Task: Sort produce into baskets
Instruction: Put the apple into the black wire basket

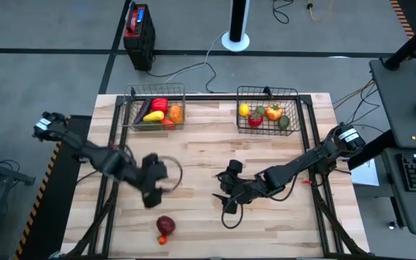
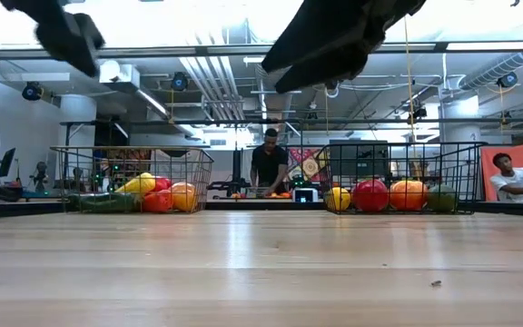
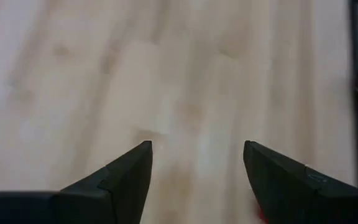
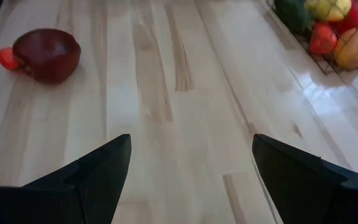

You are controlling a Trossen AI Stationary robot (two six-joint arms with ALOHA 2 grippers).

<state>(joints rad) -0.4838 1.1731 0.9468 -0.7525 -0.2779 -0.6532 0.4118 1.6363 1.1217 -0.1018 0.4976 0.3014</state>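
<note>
High view: you've got both arms over the wooden table (image 1: 280,224). Left gripper (image 1: 152,189) sits left of centre, fingers parted, nothing held. Right gripper (image 1: 227,196) sits mid-table, spread wide, empty too. Left basket (image 1: 132,108) at the far edge holds a yellow piece, red pepper, orange piece, something green. Right basket (image 1: 295,108) holds a lemon, red, orange and green pieces. One dark red piece (image 1: 165,224) with a small orange-red bit (image 1: 162,239) touching it lies loose near the front edge, just in front of the left gripper. No readable label anywhere; the red-and-black box (image 1: 137,29) on the floor has markings too small to read.

Low view: both baskets stand at the far edge, produce piled inside. Two people in the room behind.

Left wrist view: fingers (image 3: 126,180) apart over bare wood; a red sliver shows by one finger, probably the loose piece, can't confirm.

Right wrist view: fingers (image 4: 98,174) wide, dark red piece ahead, left basket's contents at the corner.
</note>
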